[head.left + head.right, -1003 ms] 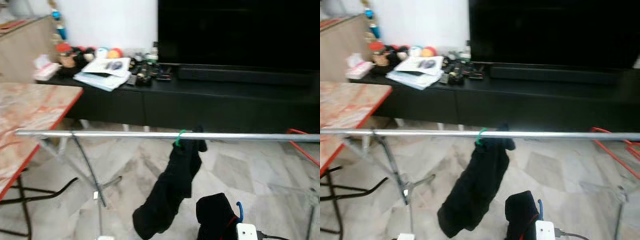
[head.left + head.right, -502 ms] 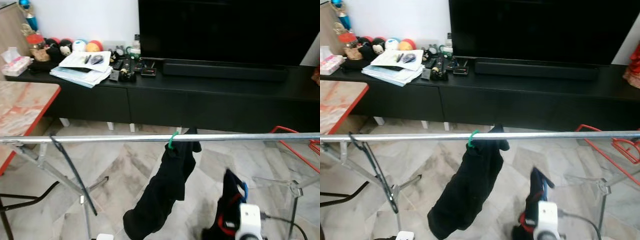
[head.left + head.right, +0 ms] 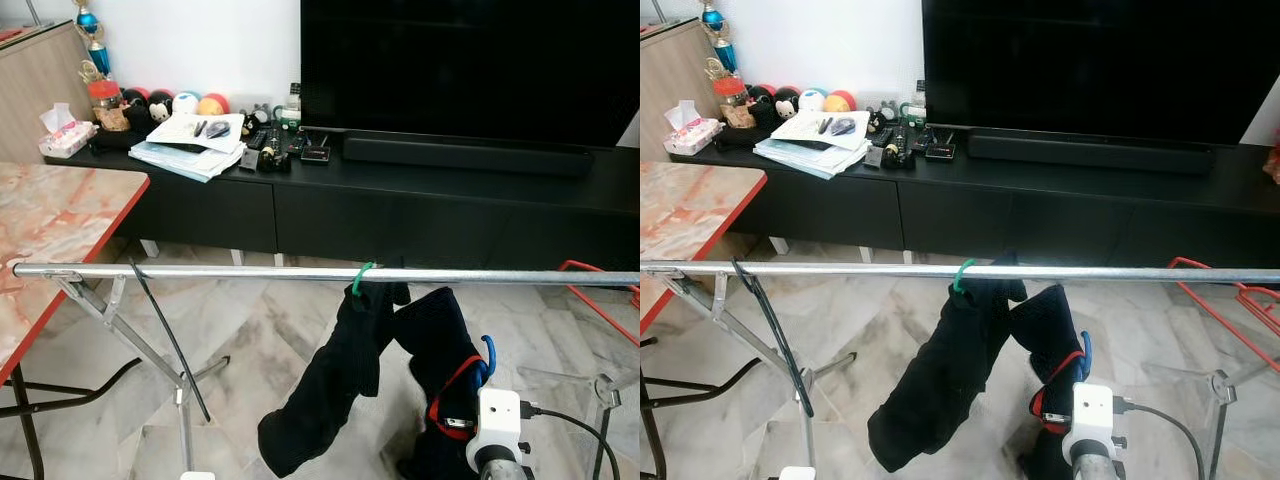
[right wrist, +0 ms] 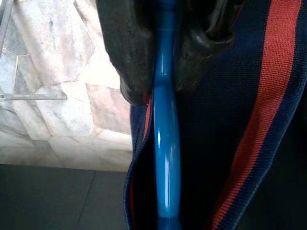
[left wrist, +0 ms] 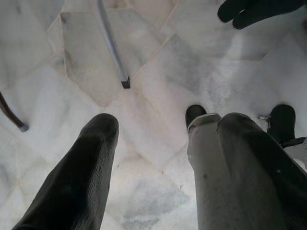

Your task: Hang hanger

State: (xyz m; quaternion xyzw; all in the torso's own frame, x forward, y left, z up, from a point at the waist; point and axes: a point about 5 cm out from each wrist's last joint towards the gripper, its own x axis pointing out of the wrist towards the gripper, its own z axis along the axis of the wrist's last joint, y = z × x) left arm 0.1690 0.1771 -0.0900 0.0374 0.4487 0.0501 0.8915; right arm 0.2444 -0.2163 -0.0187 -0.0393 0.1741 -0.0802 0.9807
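A silver clothes rail (image 3: 230, 272) runs across in front of me. On it hangs a black garment (image 3: 335, 385) by a green hanger hook (image 3: 361, 276). Just right of it and below the rail, my right gripper (image 4: 160, 84) is shut on a blue hanger (image 4: 164, 143) that carries a dark navy garment with a red stripe (image 3: 440, 345). The blue hook (image 3: 487, 353) sits under the rail, apart from it. My left gripper (image 5: 153, 143) hangs open over the marble floor.
A black TV console (image 3: 420, 195) with a big TV stands behind the rail, cluttered at its left end. A red-edged marble table (image 3: 50, 235) is at the left. The rack's legs (image 3: 165, 335) slant below. Red hangers (image 3: 600, 295) lie at the right.
The view has shifted between frames as my head moved. My right gripper has lifted the blue hanger and its dark garment up closer to the rail, beside the black garment.
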